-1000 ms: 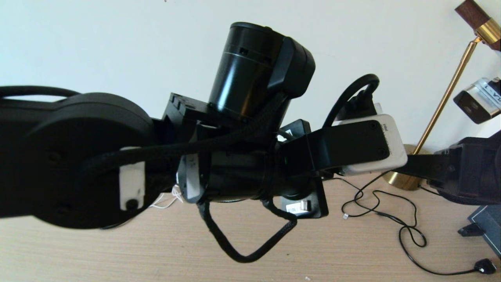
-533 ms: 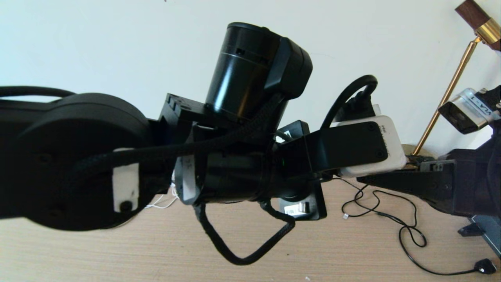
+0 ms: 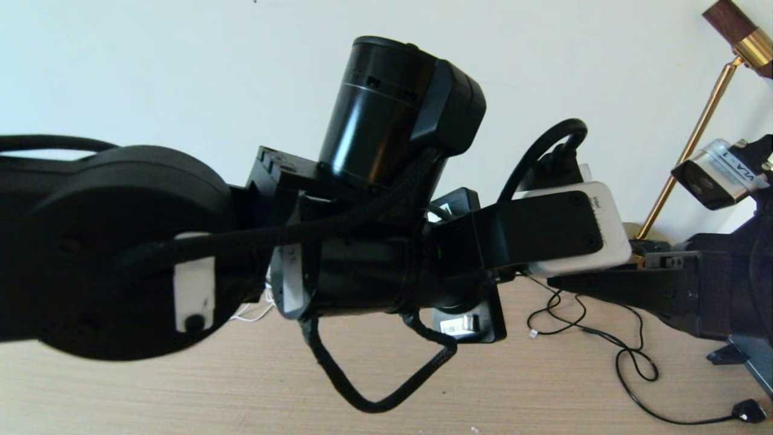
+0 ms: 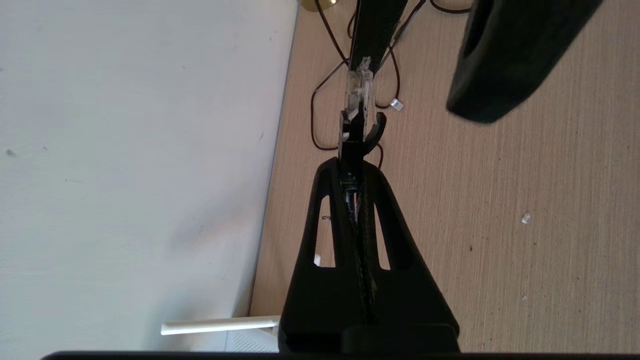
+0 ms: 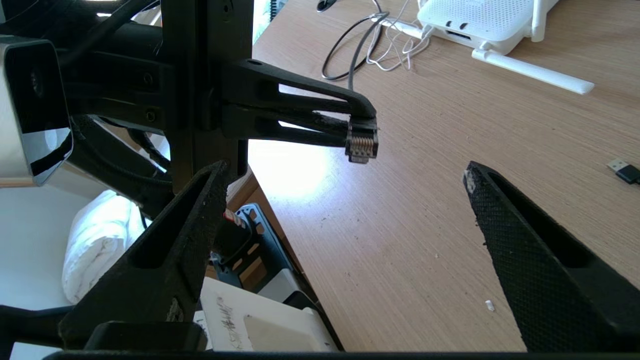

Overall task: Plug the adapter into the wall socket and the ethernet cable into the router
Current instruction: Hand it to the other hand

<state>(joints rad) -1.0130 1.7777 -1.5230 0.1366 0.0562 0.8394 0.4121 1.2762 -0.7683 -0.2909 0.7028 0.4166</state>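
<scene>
Right wrist view showed the left gripper point(image 5: 361, 131) clamped shut on the ethernet cable point(image 5: 362, 145) at its plug, held above the counter point(image 5: 400, 225). Right gripper point(image 5: 345, 200) stood wide open, holding nothing, the plug ahead of its fingers and between them. Router point(image 5: 480, 20) lay well beyond, on the counter. Judged step: handing over or regripping the plug; next needs the right gripper to close squarely on it.

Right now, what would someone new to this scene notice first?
The left gripper is shut on the ethernet cable, holding its clear plug end in the air above the wooden table. The right gripper stands wide open just short of that plug, holding nothing. Beyond them the white router lies on the table with an antenna laid flat.
</scene>
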